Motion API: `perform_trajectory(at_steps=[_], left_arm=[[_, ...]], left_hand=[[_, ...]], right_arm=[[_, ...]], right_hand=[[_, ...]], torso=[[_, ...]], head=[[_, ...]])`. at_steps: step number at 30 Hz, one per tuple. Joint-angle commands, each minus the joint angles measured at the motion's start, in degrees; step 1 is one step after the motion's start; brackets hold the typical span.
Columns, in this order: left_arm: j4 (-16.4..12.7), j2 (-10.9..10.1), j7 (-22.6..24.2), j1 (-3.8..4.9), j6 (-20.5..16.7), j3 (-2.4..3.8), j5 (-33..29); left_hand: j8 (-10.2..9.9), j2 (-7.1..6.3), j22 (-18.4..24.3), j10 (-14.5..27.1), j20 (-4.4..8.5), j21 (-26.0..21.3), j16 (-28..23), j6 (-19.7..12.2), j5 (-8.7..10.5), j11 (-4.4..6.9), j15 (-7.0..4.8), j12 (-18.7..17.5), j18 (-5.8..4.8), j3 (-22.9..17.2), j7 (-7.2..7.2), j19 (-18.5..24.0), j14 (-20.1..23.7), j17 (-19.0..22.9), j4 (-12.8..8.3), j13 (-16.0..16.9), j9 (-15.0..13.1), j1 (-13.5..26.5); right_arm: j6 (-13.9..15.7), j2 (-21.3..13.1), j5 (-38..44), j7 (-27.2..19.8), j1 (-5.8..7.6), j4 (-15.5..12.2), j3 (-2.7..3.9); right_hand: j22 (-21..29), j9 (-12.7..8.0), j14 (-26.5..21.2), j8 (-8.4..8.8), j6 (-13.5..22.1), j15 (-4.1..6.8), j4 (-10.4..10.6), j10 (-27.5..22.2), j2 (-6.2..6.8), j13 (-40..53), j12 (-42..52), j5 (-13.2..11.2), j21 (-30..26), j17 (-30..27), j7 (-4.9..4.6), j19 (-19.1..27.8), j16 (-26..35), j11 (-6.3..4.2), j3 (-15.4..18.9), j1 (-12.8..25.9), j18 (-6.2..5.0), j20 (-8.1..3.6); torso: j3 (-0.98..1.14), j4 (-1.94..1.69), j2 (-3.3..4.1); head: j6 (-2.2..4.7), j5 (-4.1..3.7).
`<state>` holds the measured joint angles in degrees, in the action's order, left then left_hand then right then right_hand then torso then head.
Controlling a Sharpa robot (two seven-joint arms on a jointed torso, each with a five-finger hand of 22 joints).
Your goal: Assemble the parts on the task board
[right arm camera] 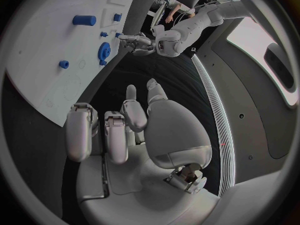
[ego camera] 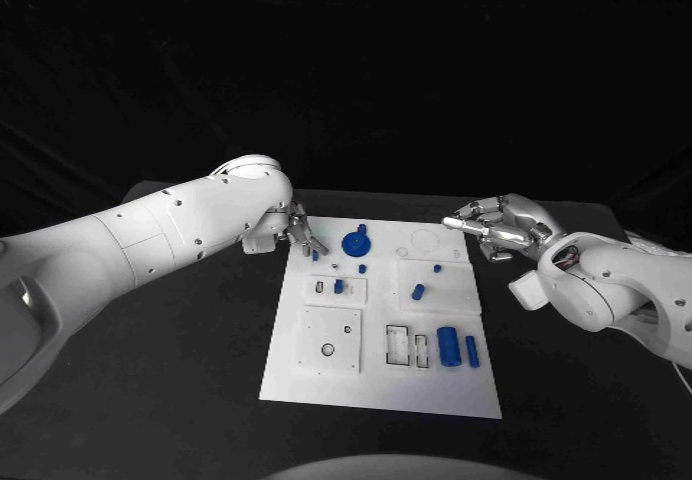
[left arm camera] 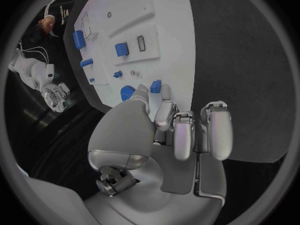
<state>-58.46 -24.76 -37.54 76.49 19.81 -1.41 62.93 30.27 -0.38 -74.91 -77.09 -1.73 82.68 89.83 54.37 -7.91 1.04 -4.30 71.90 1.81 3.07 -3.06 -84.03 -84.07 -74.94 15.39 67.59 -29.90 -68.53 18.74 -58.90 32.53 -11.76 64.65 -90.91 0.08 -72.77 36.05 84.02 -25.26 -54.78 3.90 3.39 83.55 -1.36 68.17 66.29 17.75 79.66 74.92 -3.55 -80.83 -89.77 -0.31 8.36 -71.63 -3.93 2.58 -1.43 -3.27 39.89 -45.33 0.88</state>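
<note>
white plate, the task board [ego camera: 433, 390], lies mid tabletop [ego camera: 173, 380] with blue parts scattered over it: a round gear-like disc [ego camera: 356, 243] near the far edge, two cylinders [ego camera: 449, 346] side by side near the right edge, and a few small pegs between.

the step in hand looks like a pick-up or seating of a small blue peg [left arm camera: 155, 86] at the board's far left corner. the left hand [ego camera: 296, 232] sits right at that corner, and in the left wrist view the peg lies between the thumb tip and a fingertip [left arm camera: 165, 92], the other fingers lying loosely alongside. it reads as fingers set around the peg, not yet pinching it, though whether the peg lies loose on the board or stands in it i cannot tell. the next move, as i judge it, calls for a steady pinch and a straight carry or press into the matching socket, keeping clear of the gear-like disc just beside it.

the right hand [ego camera: 498, 228] hovers beside the board's far right corner, holding nothing, fingers stretched forward and nearly closed, touching no part.
</note>
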Motion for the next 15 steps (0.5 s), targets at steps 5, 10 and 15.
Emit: perform_trajectory(at_steps=[5, 10, 15], left_arm=[[0.17, 0.34, 0.51, -0.04, -0.54, 0.0, -0.88], [0.2, 0.51, 0.61, -0.09, -1.27, -0.01, -1.28], [0.25, 0.58, 0.65, -0.1, -1.71, -0.01, -1.41]], left_hand=[[0.5, 0.45, -7.02, -0.42, 0.29, 0.31, 0.17, 0.53, 0.22, 0.07, -0.39, 0.34, 0.26, -0.85, 0.05, -3.42, -5.93, -15.06, -0.39, 0.05, -0.07, -1.6], [0.68, 1.02, -7.05, -0.41, 0.34, 0.3, 0.17, 0.47, 0.16, 0.15, -0.46, 0.31, 0.26, -1.53, 0.14, -3.43, -5.93, -15.06, -0.95, 0.01, -0.14, -2.79], [0.82, 1.52, -7.08, -0.4, 0.4, 0.3, 0.17, 0.4, 0.19, 0.23, -0.52, 0.27, 0.26, -2.15, 0.23, -3.43, -5.93, -15.06, -1.31, -0.03, -0.18, -3.62]], right_arm=[[-1.03, 0.21, 0.07, -0.58, -0.06, 0.05, 0.01], [-1.14, 0.37, 0.01, -0.6, -0.09, 0.14, 0.01], [-1.23, 0.45, -0.01, -0.56, -0.12, 0.2, 0.01]], right_hand=[[0.02, 0.1, 5.98, 0.34, -0.31, -0.22, -0.08, 4.59, -0.34, 19.61, 21.23, -0.25, -0.37, 15.08, -0.09, 0.46, -0.23, -0.07, 0.22, -0.28, -0.22, -0.05], [0.02, 0.1, 5.98, 0.34, -0.31, -0.22, -0.08, 4.59, -0.34, 19.61, 21.23, -0.25, -0.37, 15.08, -0.09, 0.46, -0.23, -0.07, 0.22, -0.28, -0.22, -0.05], [0.05, 0.13, 5.98, 0.41, -0.36, -0.23, -0.1, 4.57, -0.46, 19.59, 21.2, -0.21, -0.39, 15.08, -0.08, 0.48, -0.23, -0.07, 0.21, -0.3, -0.23, -0.04]], torso=[[0.0, -0.01, 0.01], [0.02, 0.01, 0.01], [0.03, -0.01, 0.02]], head=[[-0.06, 0.01], [-0.08, -0.03], [-0.07, -0.05]])
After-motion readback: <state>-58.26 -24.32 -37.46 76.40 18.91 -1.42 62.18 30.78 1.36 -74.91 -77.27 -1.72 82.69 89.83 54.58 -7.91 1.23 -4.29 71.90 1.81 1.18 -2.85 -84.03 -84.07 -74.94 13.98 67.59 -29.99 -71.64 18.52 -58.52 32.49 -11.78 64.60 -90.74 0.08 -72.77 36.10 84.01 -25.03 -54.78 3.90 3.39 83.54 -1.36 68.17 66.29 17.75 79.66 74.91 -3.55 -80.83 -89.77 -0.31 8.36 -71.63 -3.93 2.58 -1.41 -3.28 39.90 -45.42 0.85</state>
